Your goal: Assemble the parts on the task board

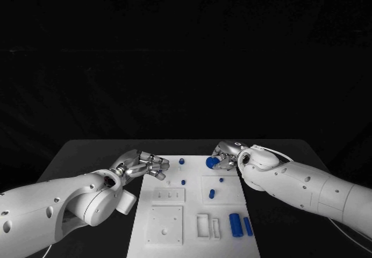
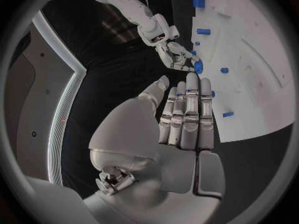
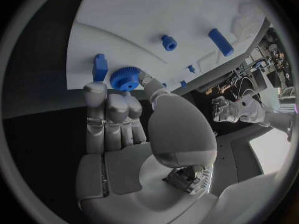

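Observation:
The white task board (image 1: 166, 228) lies lengthwise in the middle of the black table. My right hand (image 1: 226, 157) is over its far right corner and pinches a blue toothed gear (image 1: 210, 161) between thumb and fingers; the right wrist view shows the gear (image 3: 126, 78) at the fingertips (image 3: 94, 90), just above the board (image 3: 162, 15). My left hand (image 1: 145, 164) hovers at the board's far left edge, holding nothing; its fingers (image 2: 190, 109) are stretched out side by side. Small blue pegs (image 1: 180, 160) (image 1: 184, 182) (image 1: 210, 193) stand in the board.
A thick blue cylinder (image 1: 235, 224) and a thin blue bar (image 1: 248, 226) lie at the board's near right. White raised blocks (image 1: 167, 195) and an open frame (image 1: 203, 224) sit on the near half. Black table (image 1: 85, 156) flanks the board.

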Tool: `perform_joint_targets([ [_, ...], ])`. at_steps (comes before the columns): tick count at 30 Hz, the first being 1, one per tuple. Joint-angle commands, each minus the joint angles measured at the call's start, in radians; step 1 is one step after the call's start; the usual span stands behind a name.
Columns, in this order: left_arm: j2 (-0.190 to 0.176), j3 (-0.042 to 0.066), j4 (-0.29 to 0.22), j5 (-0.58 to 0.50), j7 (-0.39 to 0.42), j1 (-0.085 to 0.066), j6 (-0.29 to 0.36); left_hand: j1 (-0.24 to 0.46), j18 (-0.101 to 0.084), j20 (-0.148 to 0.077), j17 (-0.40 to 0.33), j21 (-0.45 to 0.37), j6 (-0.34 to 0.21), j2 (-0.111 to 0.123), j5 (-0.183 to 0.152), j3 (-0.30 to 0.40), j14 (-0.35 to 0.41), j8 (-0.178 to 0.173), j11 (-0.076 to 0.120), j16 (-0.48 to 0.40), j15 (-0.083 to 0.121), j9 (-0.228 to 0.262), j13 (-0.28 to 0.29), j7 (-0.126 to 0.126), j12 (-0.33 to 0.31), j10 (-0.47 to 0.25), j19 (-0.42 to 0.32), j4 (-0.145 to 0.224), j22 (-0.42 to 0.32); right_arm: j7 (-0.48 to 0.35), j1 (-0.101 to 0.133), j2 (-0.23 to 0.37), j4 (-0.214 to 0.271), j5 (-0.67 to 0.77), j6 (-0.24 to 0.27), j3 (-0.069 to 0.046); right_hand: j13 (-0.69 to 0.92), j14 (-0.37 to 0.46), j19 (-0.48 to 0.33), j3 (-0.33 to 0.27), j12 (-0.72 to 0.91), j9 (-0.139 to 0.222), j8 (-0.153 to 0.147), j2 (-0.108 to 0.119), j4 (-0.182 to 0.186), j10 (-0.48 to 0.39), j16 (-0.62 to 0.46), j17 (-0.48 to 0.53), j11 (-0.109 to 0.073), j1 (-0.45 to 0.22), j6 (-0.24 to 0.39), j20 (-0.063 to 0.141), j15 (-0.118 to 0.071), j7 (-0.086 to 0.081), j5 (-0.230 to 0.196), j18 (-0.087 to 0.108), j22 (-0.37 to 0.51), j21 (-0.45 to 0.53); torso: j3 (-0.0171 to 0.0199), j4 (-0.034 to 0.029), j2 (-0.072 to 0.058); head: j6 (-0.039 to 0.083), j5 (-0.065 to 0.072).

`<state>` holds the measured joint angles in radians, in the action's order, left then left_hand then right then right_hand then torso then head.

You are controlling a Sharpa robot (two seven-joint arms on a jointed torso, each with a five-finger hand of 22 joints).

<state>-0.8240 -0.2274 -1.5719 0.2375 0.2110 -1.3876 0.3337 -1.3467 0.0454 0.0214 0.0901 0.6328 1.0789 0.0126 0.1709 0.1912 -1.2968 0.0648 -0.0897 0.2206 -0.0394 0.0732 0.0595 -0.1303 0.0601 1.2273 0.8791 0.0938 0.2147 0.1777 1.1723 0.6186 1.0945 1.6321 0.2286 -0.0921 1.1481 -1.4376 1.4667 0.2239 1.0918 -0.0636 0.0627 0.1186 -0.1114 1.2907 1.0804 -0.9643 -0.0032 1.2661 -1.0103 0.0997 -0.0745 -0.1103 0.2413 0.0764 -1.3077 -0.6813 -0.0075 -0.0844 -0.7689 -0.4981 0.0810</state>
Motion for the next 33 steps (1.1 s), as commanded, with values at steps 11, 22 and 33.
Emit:
perform_joint_targets([
  [11,0.002,0.001,0.000,0.000,0.003,-0.002,-0.015,0.000,-0.002,0.003,-0.001,0.004,-0.007,0.007,-0.003,0.005,-0.001,-0.002,0.002,-0.006,-0.005,-0.001,0.000,0.002,-0.001,-0.008,-0.001,0.002,-0.001,0.023,-0.001,0.001,0.004,-0.005,0.017,0.000,-0.008,-0.006,0.017,0.027,-0.005,0.003,-0.003,0.007,0.021,0.002,0.001,0.000,0.004,-0.014,0.042,-0.008,0.003,-0.005,0.026,0.014,-0.076,-0.010,0.0012,-0.0006,0.000,-0.004,0.005],
  [22,0.001,0.001,0.000,0.000,-0.002,-0.002,-0.023,0.000,-0.002,0.003,-0.001,0.004,-0.007,0.007,-0.003,0.005,-0.001,-0.002,0.002,-0.006,-0.005,-0.001,0.000,0.002,-0.001,-0.008,-0.001,0.002,-0.001,0.036,-0.001,0.003,0.006,-0.023,0.060,-0.004,-0.013,-0.007,0.021,0.016,-0.006,0.005,-0.005,0.017,0.066,0.000,0.002,-0.001,0.007,-0.018,0.106,-0.011,0.005,-0.010,0.030,0.020,-0.080,-0.030,0.0008,0.0004,0.000,-0.006,0.007],
  [33,0.000,0.001,-0.002,0.000,-0.003,-0.002,-0.024,0.000,-0.002,0.003,-0.001,0.004,-0.007,0.007,-0.003,0.005,-0.001,-0.002,0.002,-0.006,-0.005,-0.001,0.000,0.002,-0.001,-0.008,-0.001,0.002,-0.001,0.040,-0.001,-0.003,-0.003,-0.038,0.032,-0.010,-0.011,-0.007,0.020,0.017,-0.004,0.005,-0.005,0.018,0.070,0.000,0.003,-0.003,0.007,-0.019,0.109,-0.012,0.005,-0.010,0.032,0.021,-0.081,-0.034,0.0003,0.0000,0.000,-0.007,0.007],
])
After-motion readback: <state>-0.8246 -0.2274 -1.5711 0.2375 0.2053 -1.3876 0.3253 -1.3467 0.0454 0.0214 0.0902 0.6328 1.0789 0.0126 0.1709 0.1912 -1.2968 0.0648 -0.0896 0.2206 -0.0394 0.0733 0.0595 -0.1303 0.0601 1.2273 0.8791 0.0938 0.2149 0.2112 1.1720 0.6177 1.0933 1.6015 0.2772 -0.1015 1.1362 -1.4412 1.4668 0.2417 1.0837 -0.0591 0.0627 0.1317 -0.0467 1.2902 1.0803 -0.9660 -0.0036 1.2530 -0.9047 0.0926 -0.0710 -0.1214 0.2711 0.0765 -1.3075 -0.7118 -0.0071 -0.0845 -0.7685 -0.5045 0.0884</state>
